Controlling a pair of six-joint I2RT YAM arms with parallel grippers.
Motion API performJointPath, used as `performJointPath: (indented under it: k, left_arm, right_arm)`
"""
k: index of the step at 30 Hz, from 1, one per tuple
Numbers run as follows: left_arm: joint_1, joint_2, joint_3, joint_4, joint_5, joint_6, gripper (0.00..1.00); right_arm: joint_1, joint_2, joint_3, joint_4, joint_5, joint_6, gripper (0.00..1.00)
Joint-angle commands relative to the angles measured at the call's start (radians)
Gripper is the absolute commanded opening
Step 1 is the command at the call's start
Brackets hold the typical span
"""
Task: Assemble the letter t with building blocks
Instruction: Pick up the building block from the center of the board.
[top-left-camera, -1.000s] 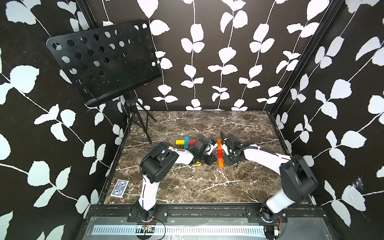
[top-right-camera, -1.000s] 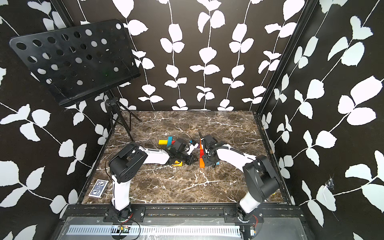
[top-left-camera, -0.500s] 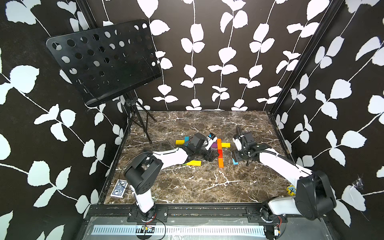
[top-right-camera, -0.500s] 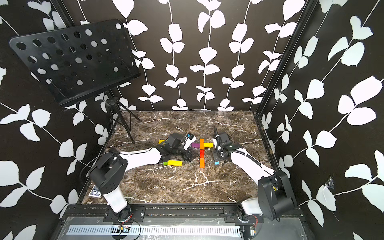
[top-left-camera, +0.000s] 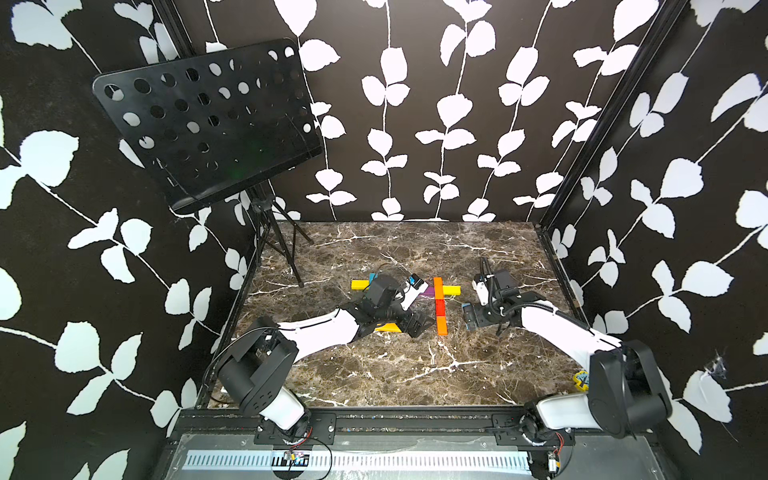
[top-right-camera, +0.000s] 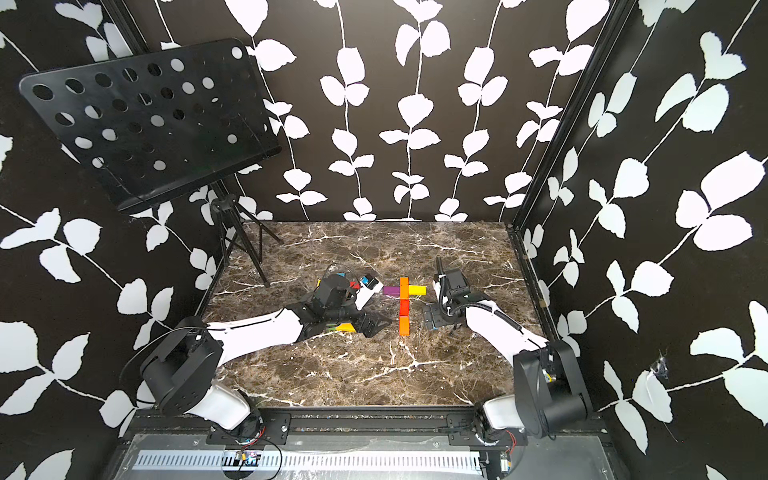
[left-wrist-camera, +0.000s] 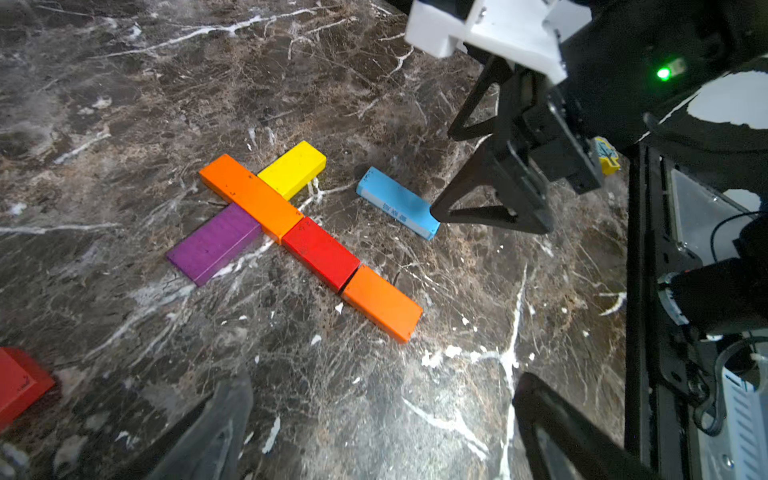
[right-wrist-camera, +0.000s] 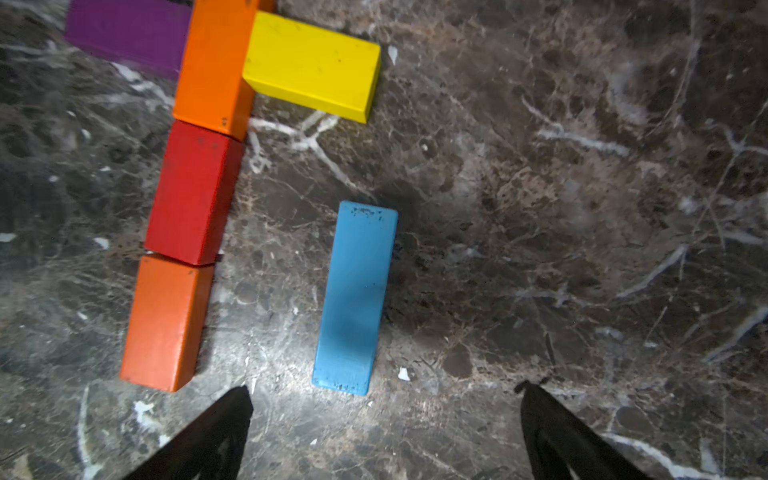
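Near the middle of both top views lies the letter t (top-left-camera: 439, 307), stem and crossbar laid but footless; left gripper (left-wrist-camera: 382, 382) and right gripper (right-wrist-camera: 384, 390) gape empty, so the blue block (right-wrist-camera: 355, 297) just right of the stem likely needs turning against its base.

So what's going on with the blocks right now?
Both arms flank the letter t: orange-red-orange stem, purple and yellow crossbar pieces. The left claw and right claw are open, holding nothing. A blue block lies loose beside the stem, just ahead of the right claw; probably the foot, not yet placed.
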Motion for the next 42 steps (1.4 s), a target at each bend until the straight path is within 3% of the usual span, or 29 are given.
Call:
performJointPath:
  k: [1, 12, 18, 21, 27, 42]
  left_arm:
    - [-0.002, -0.066, -0.015, -0.020, -0.007, 0.038, 0.99]
    - [-0.002, -0.066, -0.030, 0.003, -0.038, 0.049, 0.99]
    - [-0.002, -0.040, -0.021, 0.010, -0.046, 0.052, 0.99]
    - [-0.002, -0.039, -0.027, 0.021, -0.046, 0.047, 0.99]
    - [-0.002, -0.051, -0.027, -0.001, -0.044, 0.063, 0.99]
    - [-0.002, -0.038, -0.051, 0.027, -0.036, 0.059, 0.99]
  right_arm:
    - [-0.008, 0.010, -0.004, 0.075, 0.031, 0.056, 0.99]
    - [-0.041, -0.009, -0.029, 0.105, -0.037, 0.111, 0.99]
    - [-0.041, 0.021, 0.031, 0.017, -0.112, -0.004, 0.99]
    - [-0.041, 0.066, 0.073, -0.038, -0.059, -0.004, 0.81]
    - [-0.038, 0.147, 0.121, -0.072, -0.043, 0.032, 0.67]
    - [0.031, 0.246, 0.181, -0.061, -0.014, 0.064, 0.60]
